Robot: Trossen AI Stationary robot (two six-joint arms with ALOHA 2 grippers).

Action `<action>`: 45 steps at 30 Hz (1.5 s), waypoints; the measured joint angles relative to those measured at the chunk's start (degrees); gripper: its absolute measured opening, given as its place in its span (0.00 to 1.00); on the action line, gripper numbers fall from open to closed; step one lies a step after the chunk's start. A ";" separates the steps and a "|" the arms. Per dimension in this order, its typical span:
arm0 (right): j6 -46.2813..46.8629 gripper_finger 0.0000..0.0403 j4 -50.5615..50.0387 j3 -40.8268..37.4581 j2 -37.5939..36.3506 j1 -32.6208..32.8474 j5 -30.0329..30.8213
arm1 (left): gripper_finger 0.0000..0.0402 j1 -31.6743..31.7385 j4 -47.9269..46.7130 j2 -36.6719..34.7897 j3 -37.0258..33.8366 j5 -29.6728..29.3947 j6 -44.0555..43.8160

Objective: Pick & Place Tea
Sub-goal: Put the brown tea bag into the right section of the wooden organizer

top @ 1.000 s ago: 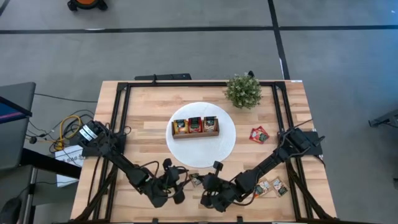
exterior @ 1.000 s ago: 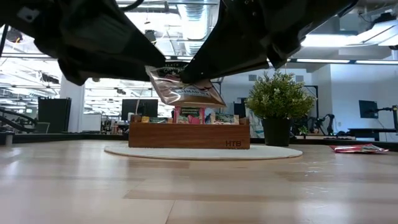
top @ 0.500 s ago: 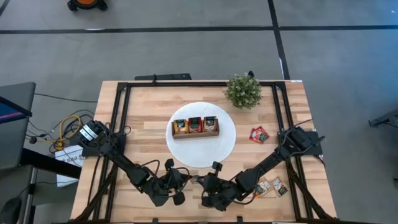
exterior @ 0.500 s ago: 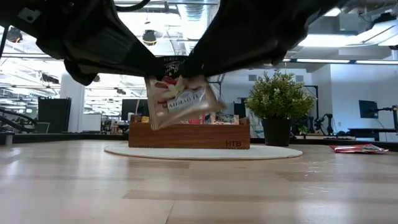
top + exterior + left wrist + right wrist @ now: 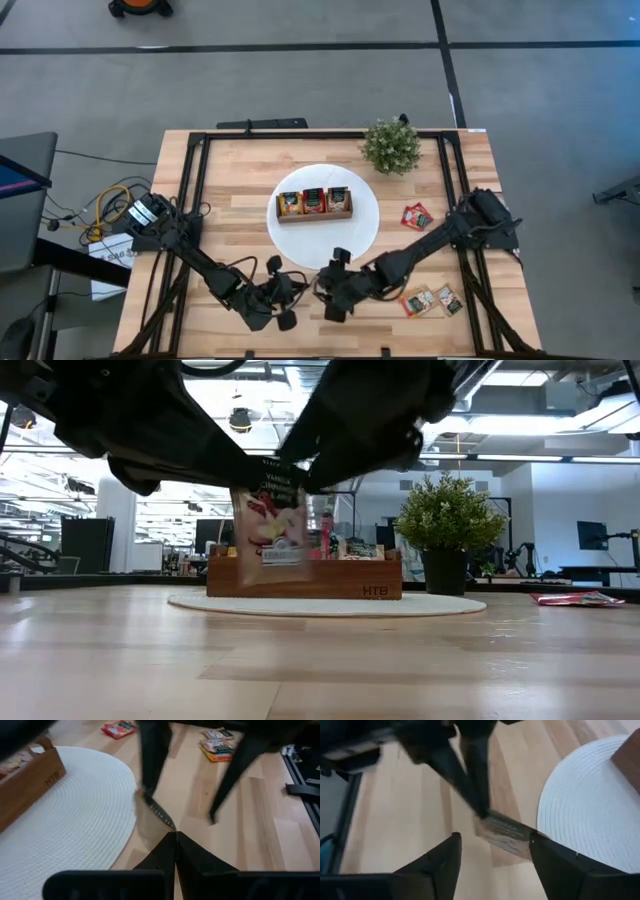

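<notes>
A beige-and-red tea sachet (image 5: 268, 535) hangs near the table's front edge, in front of the white disc (image 5: 300, 250). My left gripper (image 5: 175, 836) is shut on it. My right gripper (image 5: 492, 840) stands open just to the sachet's right, with one finger on either side of it and touching nothing. The brown three-compartment box (image 5: 314, 203) stands on the disc with sachets upright in it. My left gripper pinches the sachet's top edge (image 5: 165, 825) between its two fingers. The fingers come from the table's left, slanting down. The sachet hangs upright below them, its lower edge (image 5: 265, 578) clear of the table.
A small green plant (image 5: 392, 146) stands at the back right. A red sachet (image 5: 416, 216) lies right of the disc. A few more sachets (image 5: 432, 299) lie near the front right. Bare wood lies left of the disc.
My left gripper has shut on the sachet. My right gripper has opened and let go of it. The sachet, held tilted and almost flat by my right gripper alone before, has swung down and now hangs upright from my left gripper.
</notes>
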 joint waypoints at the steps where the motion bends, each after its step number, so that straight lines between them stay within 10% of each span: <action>1: -0.49 0.53 0.06 -0.02 0.20 -0.60 -0.61 | 0.00 0.00 0.00 0.02 0.00 0.38 0.00; 13: -9.55 0.35 -5.46 1.69 -1.04 -2.61 -9.68 | 0.00 -0.02 -1.17 0.02 0.04 1.31 -0.03; 27: -16.82 0.50 -7.08 6.97 -0.08 -3.23 -8.60 | 0.00 0.50 -2.66 0.02 0.04 3.84 -0.26; 45: -17.04 0.19 -5.21 6.95 4.06 -3.40 -12.61 | 0.00 0.72 -1.56 0.02 0.04 3.97 -0.26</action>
